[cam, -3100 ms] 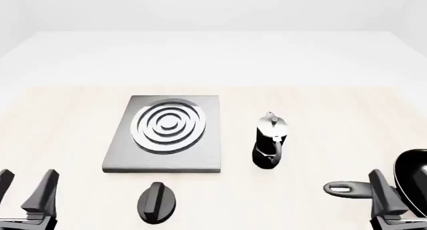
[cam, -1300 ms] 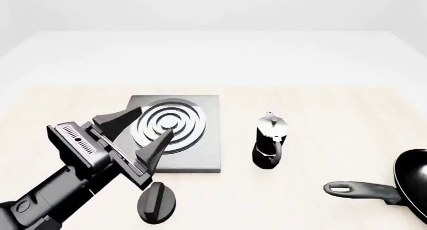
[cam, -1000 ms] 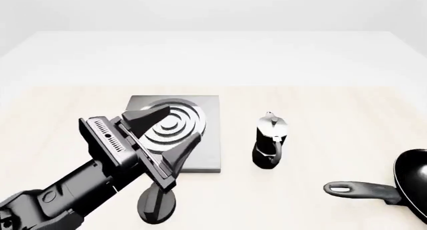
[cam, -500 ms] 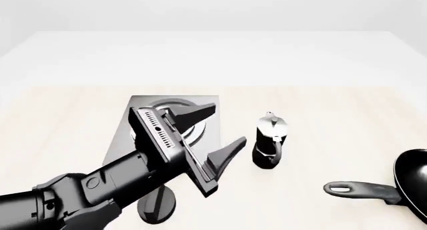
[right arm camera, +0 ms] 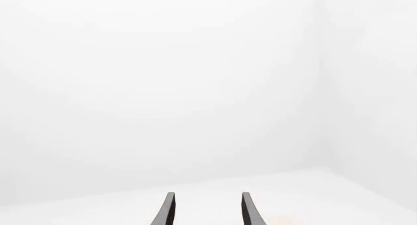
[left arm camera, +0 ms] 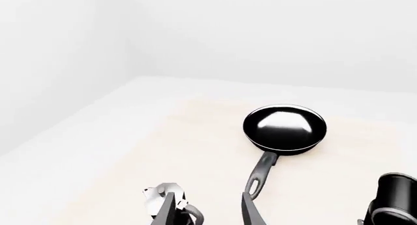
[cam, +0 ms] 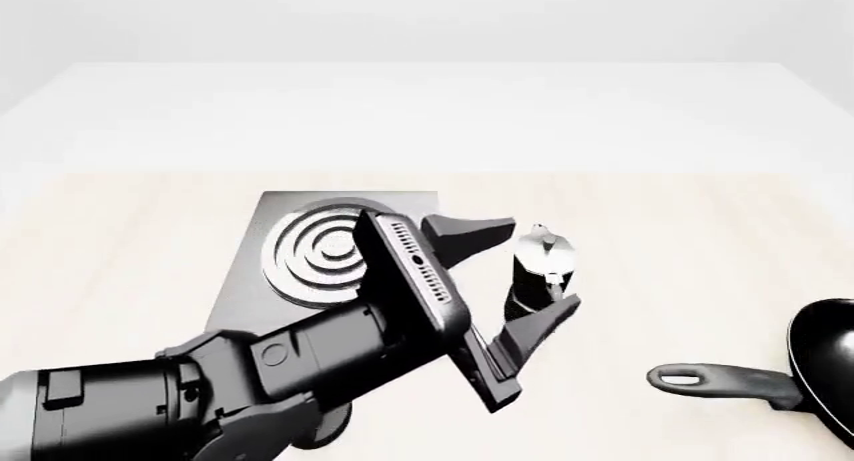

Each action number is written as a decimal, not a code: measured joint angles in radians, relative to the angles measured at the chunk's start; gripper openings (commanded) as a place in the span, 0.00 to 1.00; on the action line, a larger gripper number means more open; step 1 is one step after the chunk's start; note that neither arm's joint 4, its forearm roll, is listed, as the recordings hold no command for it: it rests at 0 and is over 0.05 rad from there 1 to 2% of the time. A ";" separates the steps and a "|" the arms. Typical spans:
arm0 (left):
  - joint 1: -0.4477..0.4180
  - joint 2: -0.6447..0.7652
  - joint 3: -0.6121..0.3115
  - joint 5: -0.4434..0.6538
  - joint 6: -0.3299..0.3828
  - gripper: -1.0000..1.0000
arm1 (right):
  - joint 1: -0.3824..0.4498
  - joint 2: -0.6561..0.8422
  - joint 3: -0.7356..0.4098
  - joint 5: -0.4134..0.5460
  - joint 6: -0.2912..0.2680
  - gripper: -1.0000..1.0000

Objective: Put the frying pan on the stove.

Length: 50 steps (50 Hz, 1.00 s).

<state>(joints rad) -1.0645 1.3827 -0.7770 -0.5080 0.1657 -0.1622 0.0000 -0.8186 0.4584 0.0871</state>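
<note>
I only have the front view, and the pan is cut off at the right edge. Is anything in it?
Observer: No. The left wrist view shows the whole frying pan. It is round and empty, with its shiny inside bare.
Operator: Which way does its handle run from my left gripper's camera?
Observer: The handle points back toward the left gripper. In that view, its holed end lines up beside one fingertip, not between the two.
Operator: I can't see the right gripper at all. What is it doing?
Observer: The right gripper is open with nothing between its fingers. It faces a blank white wall.
</note>
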 measured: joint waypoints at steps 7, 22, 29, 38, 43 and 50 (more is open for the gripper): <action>-0.027 0.035 -0.035 0.013 0.001 1.00 | -0.005 0.000 0.002 -0.002 0.002 1.00; -0.070 0.111 -0.109 0.045 -0.006 1.00 | -0.009 0.000 -0.032 0.023 0.004 1.00; -0.088 0.145 -0.145 0.060 -0.012 1.00 | -0.011 0.000 -0.054 0.038 0.005 1.00; -0.111 0.197 -0.190 0.075 -0.029 1.00 | -0.015 0.000 -0.076 0.051 0.006 1.00; -0.120 0.226 -0.216 0.084 -0.037 1.00 | -0.017 0.000 -0.082 0.054 0.007 1.00; -0.131 0.264 -0.257 0.103 -0.042 1.00 | -0.017 0.000 -0.083 0.053 0.006 1.00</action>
<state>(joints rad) -1.1951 1.6468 -1.0338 -0.4049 0.1237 -0.1795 0.0000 -0.9020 0.5115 0.0930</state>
